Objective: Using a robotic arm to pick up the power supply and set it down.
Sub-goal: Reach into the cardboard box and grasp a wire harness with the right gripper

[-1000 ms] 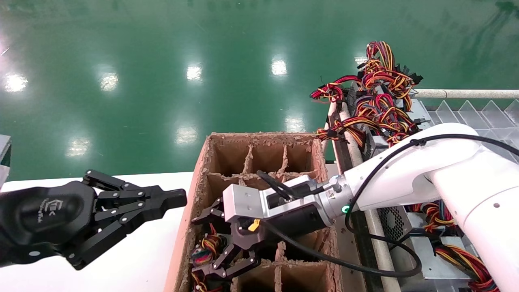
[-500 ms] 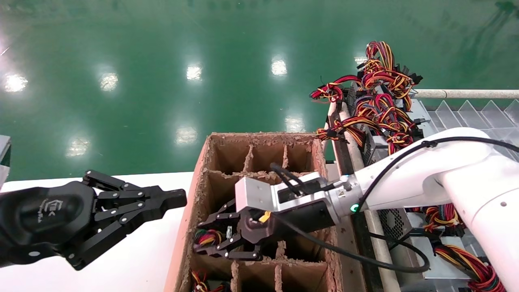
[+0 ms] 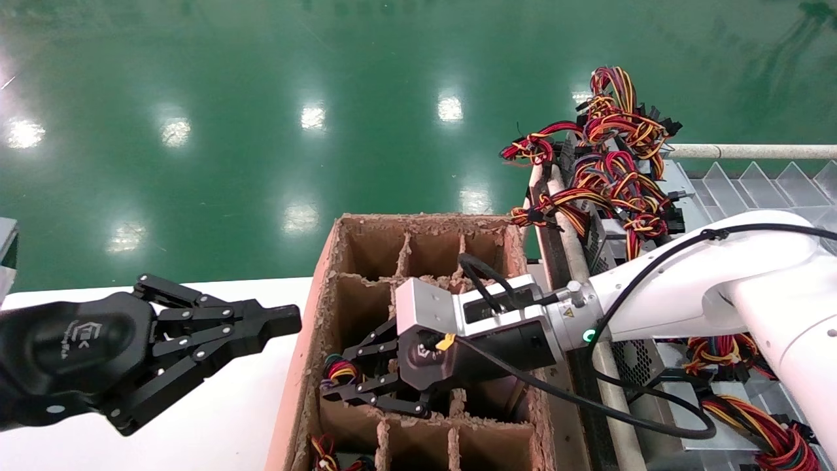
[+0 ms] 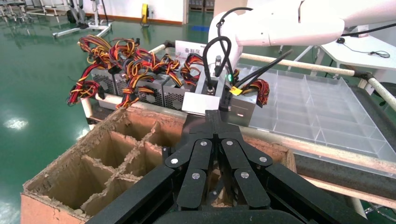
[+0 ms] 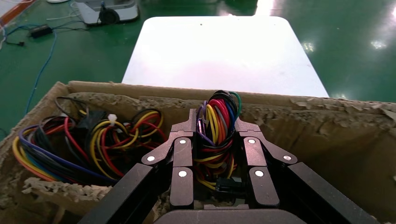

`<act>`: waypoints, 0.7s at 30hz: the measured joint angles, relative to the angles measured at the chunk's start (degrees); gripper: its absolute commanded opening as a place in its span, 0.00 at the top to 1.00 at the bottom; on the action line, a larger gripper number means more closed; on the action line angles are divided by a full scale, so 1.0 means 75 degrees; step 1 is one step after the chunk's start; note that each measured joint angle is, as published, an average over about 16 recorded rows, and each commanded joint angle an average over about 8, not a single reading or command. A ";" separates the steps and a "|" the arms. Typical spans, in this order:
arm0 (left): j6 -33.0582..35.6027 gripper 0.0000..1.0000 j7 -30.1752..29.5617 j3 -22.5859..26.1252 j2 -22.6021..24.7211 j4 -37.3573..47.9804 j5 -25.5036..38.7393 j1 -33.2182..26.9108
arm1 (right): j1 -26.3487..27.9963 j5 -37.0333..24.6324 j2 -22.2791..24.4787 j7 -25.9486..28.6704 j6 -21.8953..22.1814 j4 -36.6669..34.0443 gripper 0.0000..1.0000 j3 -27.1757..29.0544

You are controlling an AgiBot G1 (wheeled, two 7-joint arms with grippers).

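Power supply wire bundle (image 5: 216, 126) is pinched between the fingers of the right gripper (image 3: 350, 379), which works over the middle row of the partitioned cardboard box (image 3: 312, 314). The metal body of that unit is not visible; it appears to sit down in a cell of the box, below the jaws. In the right wrist view the red, yellow, black and purple leads stand upright between the 2 black fingers (image 5: 180, 161), which close on them from both sides.

Judgement on the step: the hold is on wires alone, not on the casing. A lift should run straight up out of the cell, slowly, so the body does not catch on the ragged dividers (image 3: 400, 252). Slippage through the loose leads is the main risk.

Surroundings, relative to the box:
- Left gripper (image 3: 252, 330) hangs parked beside its left wall, over the white table (image 3: 216, 425), jaws pressed together.
- A second wire bundle (image 5: 84, 142) lies in the neighbouring cell and could snag.
- Beyond its right wall, a rack (image 3: 575, 242) holds further power supplies (image 4: 154, 91) with tangled cables.
- The right arm's own black cable (image 3: 588, 405) loops low near the right wall.
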 measured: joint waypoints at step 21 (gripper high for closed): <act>0.0000 1.00 0.0000 0.0000 0.0000 0.0000 0.0000 0.0000 | 0.0027 0.0280 0.0130 0.0101 0.0024 0.0167 0.11 -0.0391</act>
